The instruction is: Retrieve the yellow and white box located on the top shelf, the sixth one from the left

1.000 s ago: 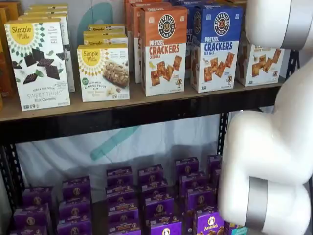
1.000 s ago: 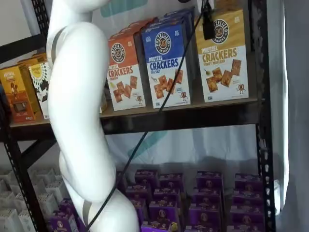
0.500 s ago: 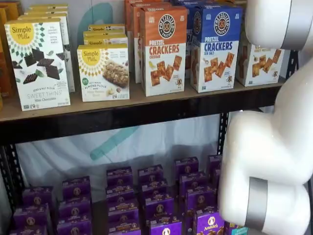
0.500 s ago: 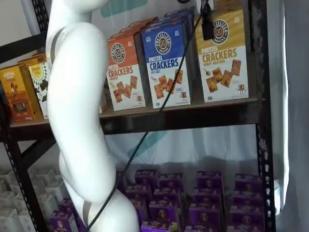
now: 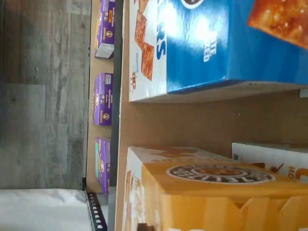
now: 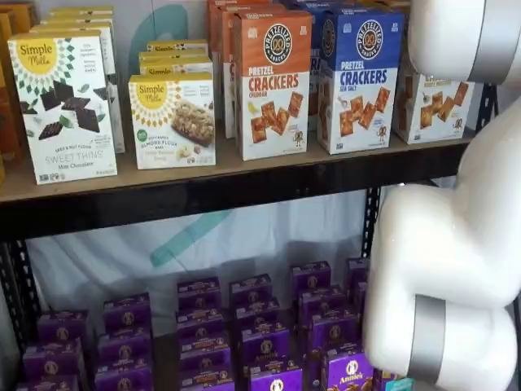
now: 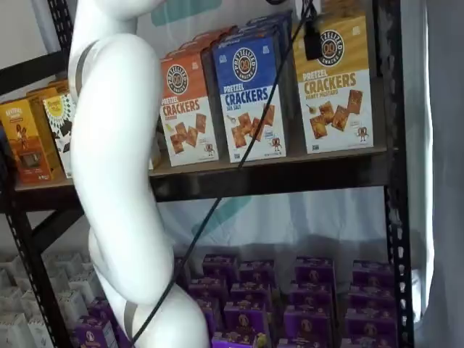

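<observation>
The yellow and white box (image 7: 335, 87) stands upright at the right end of the top shelf (image 7: 275, 176), next to the blue-topped Sea Salt box (image 7: 250, 94). In a shelf view, the white arm hides its upper part. A black finger of my gripper (image 7: 312, 43) hangs from the view's top edge in front of the box's yellow band, with a cable beside it. Only this one finger shows, so I cannot tell whether the gripper is open. The wrist view shows the box's yellow top with its round logo (image 5: 216, 190) close up, and the blue box (image 5: 216, 43) beside it.
The orange-topped Cheddar box (image 6: 273, 81) and Simple Mills boxes (image 6: 61, 106) stand further left on the top shelf. Purple boxes (image 6: 260, 334) fill the lower shelf. A black upright (image 7: 391, 181) runs just right of the yellow box. The white arm (image 7: 116, 181) crosses the front.
</observation>
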